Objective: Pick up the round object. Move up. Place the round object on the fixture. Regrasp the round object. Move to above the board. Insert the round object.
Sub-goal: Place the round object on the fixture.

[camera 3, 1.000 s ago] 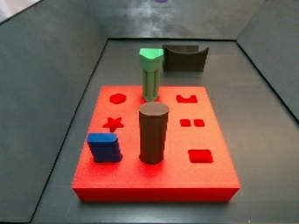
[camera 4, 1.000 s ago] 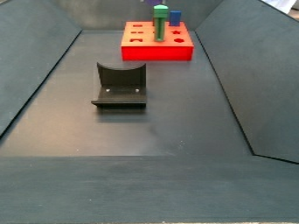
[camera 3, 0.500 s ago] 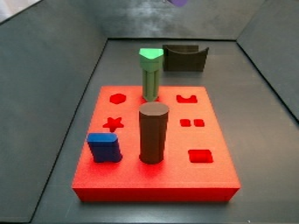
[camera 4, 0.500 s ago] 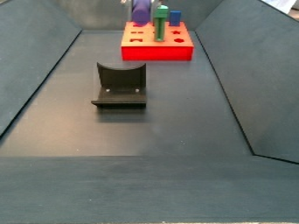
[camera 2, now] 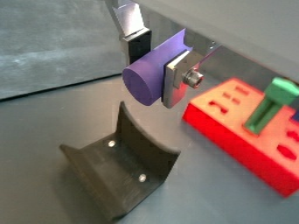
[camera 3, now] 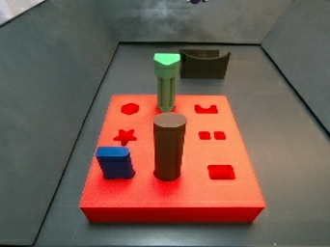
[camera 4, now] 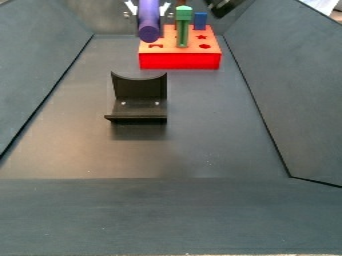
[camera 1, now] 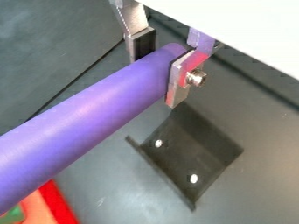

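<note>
The round object [camera 1: 93,114], a smooth purple cylinder, is clamped between the two silver fingers of my gripper [camera 1: 162,63], which is shut on it near one end. In the wrist views the peg [camera 2: 149,80] hangs in the air above the dark fixture [camera 2: 122,171] with its curved notch, apart from it. A side view shows the purple peg [camera 4: 148,22] high up, between the fixture [camera 4: 136,97] and the red board [camera 4: 181,50]. The gripper [camera 2: 158,68] itself is cut off at the top edge of that side view.
On the board [camera 3: 175,198] stand a green-topped peg [camera 3: 165,82], a thick dark brown cylinder [camera 3: 169,147] and a blue block [camera 3: 115,161]. Open cut-outs show in its top. Grey sloped walls close in the dark floor on both sides.
The purple peg has come further into a side view, lower and nearer the fixture than half a second ago. One second ago it only just showed at the top edge of that view.
</note>
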